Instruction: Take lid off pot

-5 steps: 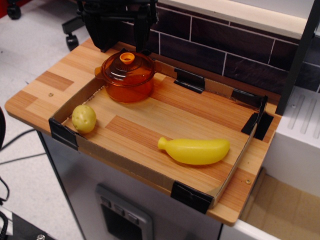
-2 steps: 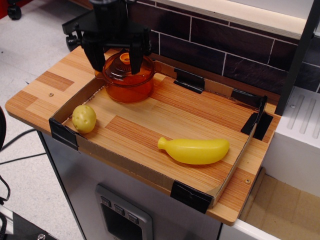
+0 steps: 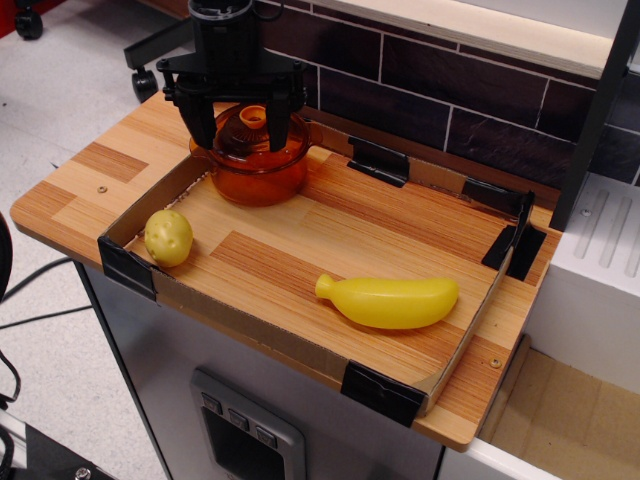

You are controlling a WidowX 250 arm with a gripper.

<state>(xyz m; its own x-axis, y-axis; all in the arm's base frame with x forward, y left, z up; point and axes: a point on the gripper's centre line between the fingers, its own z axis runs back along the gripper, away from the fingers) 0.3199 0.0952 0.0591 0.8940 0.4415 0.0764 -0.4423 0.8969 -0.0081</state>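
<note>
My gripper [image 3: 242, 125] hung wide open, fingers straddling the knob of the lid [image 3: 250, 138], which sat on the pot [image 3: 252, 172] at the tray's [image 3: 300, 345] 11 o'clock corner.

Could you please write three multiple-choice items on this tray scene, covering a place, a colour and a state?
1. Where is the potato?
A. At the tray's front left corner
B. Inside the pot
C. Touching the banana

2. What colour is the banana?
A. Green
B. Yellow
C. Brown

3. How does the pincer stand?
A. Shut on the potato
B. Open, its fingers either side of the lid's knob
C. Out of view

Answers: 1 A, it sits by the black corner tape, apart from the banana. 2 B, it is plain yellow all over. 3 B, the fingers straddle the knob of the lid, which sits on the pot.
</note>
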